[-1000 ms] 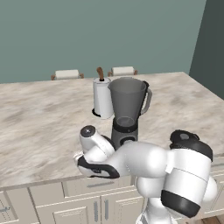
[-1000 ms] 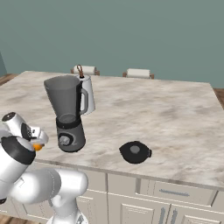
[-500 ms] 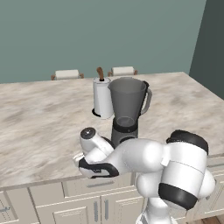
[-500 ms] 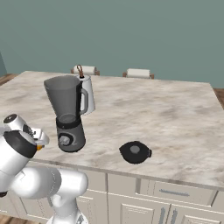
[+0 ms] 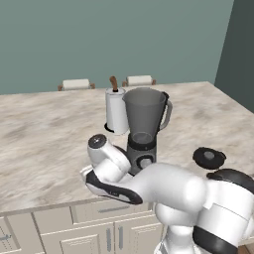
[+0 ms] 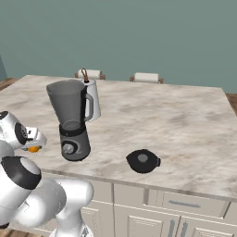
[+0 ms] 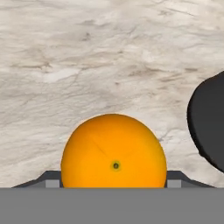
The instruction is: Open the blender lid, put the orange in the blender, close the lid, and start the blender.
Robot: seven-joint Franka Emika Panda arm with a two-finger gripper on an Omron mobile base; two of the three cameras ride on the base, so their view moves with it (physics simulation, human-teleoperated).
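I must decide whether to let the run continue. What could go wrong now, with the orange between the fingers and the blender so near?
1. The orange is round and smooth and sits between the gripper fingers low over the counter; it may slip or roll on lifting.
2. The blender stands close beside the hand; a wide swing may knock it.
3. The blender lid lies off the jar, apart on the counter, and needs fetching later.

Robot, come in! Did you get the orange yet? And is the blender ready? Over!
Pincer shut on the orange, low on the counter. Blender jar open, blender lid lying off to its side. Nothing blocking the way.
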